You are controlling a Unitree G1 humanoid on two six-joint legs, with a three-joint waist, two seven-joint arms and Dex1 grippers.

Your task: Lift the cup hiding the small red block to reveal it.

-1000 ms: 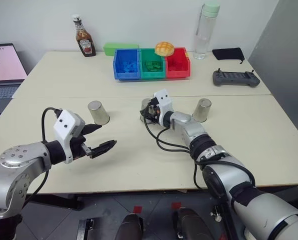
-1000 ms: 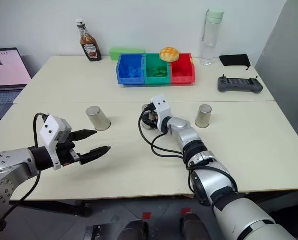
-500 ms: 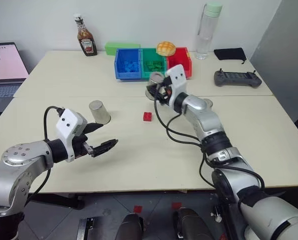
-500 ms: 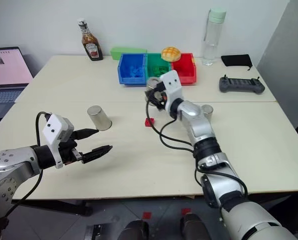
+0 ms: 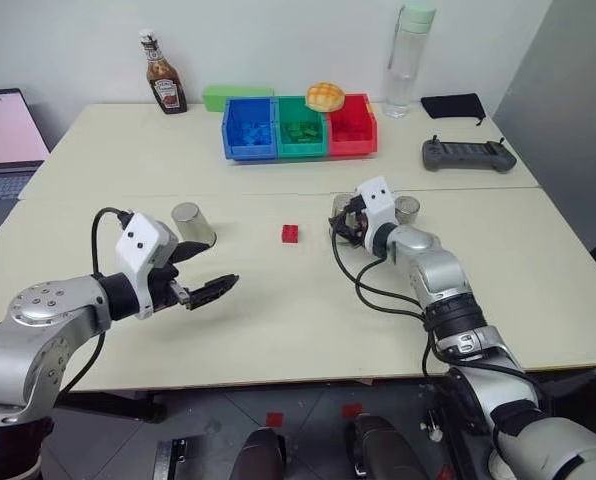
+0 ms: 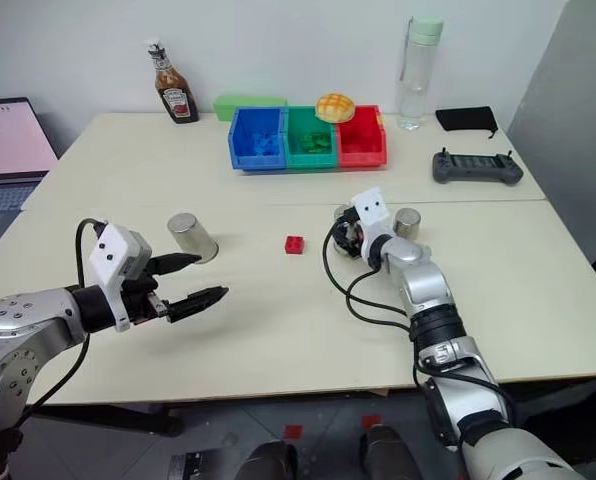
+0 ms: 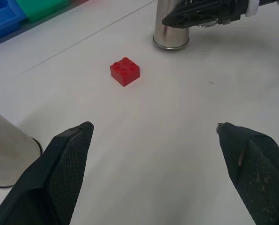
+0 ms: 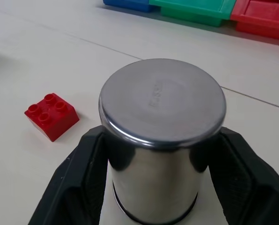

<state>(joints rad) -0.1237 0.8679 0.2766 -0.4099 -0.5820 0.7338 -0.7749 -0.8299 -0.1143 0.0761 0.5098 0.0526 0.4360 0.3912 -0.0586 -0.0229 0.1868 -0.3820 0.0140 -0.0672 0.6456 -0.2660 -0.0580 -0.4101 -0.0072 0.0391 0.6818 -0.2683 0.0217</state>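
Nearest, the left gripper (image 5: pixel 206 291) hangs above the desk (image 5: pixel 278 320), its fingers spread wide and holding nothing.

Just beyond it an upside-down silver cup (image 5: pixel 192 223) stands on the desk, untouched. To its right, in the middle of the desk, the small red block (image 5: pixel 292 233) lies uncovered, apart from every cup.

Further right, the right gripper (image 8: pixel 153 187) has the cup (image 8: pixel 161 140) between its fingers. The cup stands mouth down on the desk beside the block. The black pads sit close along both sides of its wall, but whether they press it or have let go I cannot tell. A third cup (image 5: pixel 407 209) stands just behind the right wrist.

The cup looks like thin polished metal: light, stiff and not fragile, but slick, with a slight taper that narrows toward the upturned base, so a loose pinch could slide upward off it. The best hold seems low to mid wall, across the width.

At the far edge sit the coloured bins (image 5: pixel 298 128).
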